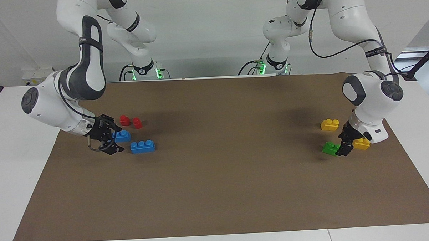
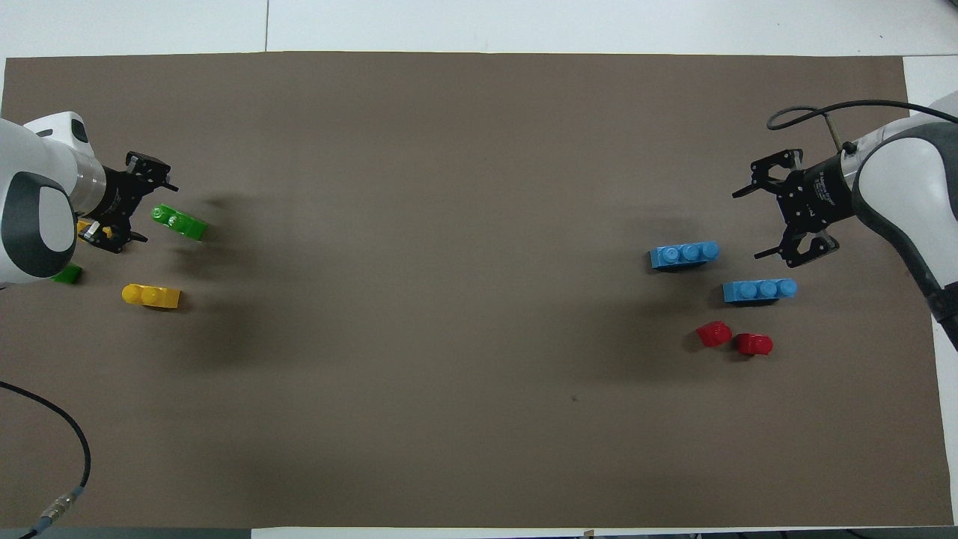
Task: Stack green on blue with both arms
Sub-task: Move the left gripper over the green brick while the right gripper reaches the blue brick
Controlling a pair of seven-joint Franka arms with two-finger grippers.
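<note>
Two blue bricks lie toward the right arm's end, one [image 1: 124,136] [image 2: 760,289] nearer the robots than the other [image 1: 142,147] [image 2: 684,255]. My right gripper [image 1: 111,139] [image 2: 752,224] hangs open, well above the table, by the nearer brick's outer end, which it partly hides in the facing view. It holds nothing. At the left arm's end lies a green brick [image 1: 329,148] [image 2: 178,222]. My left gripper [image 1: 344,144] [image 2: 146,202] stands open close beside it, empty. A second green brick [image 2: 67,275] peeks out from under the left arm.
Two red bricks [image 1: 124,120] [image 1: 137,123] sit just nearer the robots than the blue ones. One yellow brick [image 1: 330,124] [image 2: 151,296] lies near the green ones; another [image 1: 361,144] is half hidden by the left arm. Brown mat [image 1: 216,170] covers the table.
</note>
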